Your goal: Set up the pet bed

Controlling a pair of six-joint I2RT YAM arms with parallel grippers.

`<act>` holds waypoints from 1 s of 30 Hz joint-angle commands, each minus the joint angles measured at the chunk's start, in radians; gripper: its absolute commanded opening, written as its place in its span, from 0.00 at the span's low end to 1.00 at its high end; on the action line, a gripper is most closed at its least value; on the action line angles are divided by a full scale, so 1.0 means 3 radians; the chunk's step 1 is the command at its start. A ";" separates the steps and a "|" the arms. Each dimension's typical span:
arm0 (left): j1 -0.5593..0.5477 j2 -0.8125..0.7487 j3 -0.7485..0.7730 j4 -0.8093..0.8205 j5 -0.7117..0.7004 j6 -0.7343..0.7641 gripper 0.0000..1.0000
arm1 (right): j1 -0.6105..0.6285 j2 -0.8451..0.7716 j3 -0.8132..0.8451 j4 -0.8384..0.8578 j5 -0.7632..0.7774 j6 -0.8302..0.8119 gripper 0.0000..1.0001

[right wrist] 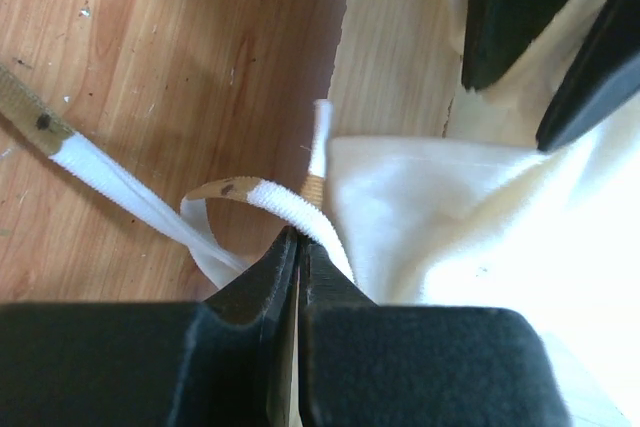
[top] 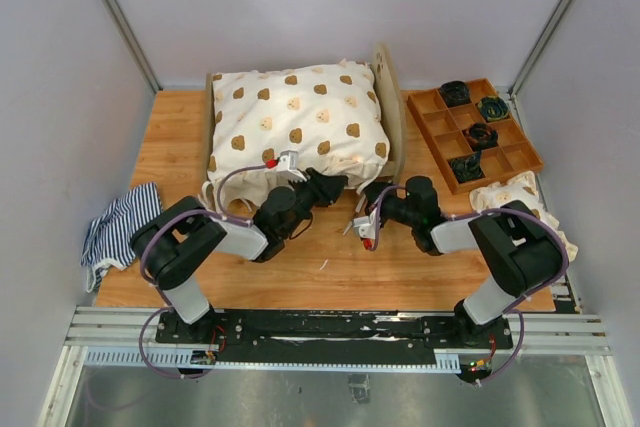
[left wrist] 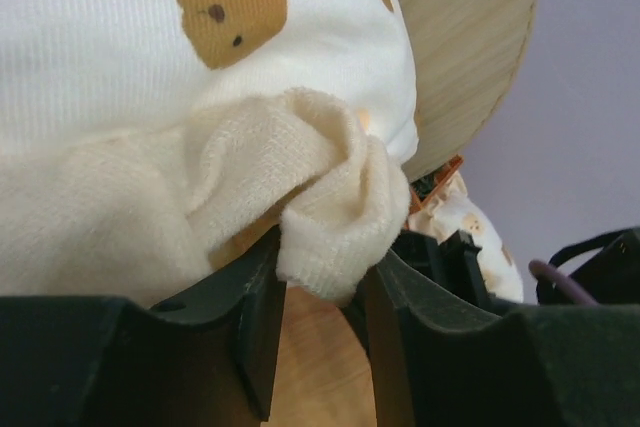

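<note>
The pet bed (top: 386,97) stands at the back middle of the table, its light wooden headboard (left wrist: 470,37) on the right side. A cream cushion with brown bear faces (top: 300,117) lies on it and hides the mattress. My left gripper (top: 338,185) is at the cushion's front edge. Its jaws (left wrist: 322,257) stand apart, with a fold of cream cloth (left wrist: 330,197) hanging between the tips. My right gripper (top: 376,195) is just to the right of it, shut (right wrist: 300,242) on a white tie ribbon (right wrist: 290,202) of the cream cover (right wrist: 450,217).
A brown wooden tray (top: 424,137) with square compartments holds several dark items at the back right. A bear-print cloth (top: 515,197) lies in front of the tray. A navy-and-white striped cloth (top: 118,222) hangs off the table's left edge.
</note>
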 commanded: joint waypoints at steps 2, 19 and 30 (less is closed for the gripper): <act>0.0017 -0.0417 -0.0445 0.0172 0.0490 0.0781 0.43 | 0.0039 -0.0102 -0.0075 0.0218 -0.0046 0.0167 0.00; 0.0022 -0.1070 -0.0210 -0.1325 0.2344 0.4549 0.40 | -0.0108 -0.0311 -0.0227 0.0545 -0.0410 0.0634 0.00; 0.0022 -0.0660 0.0033 -0.1458 0.2147 0.5732 0.41 | -0.0161 -0.0315 -0.0264 0.0651 -0.0398 0.0736 0.00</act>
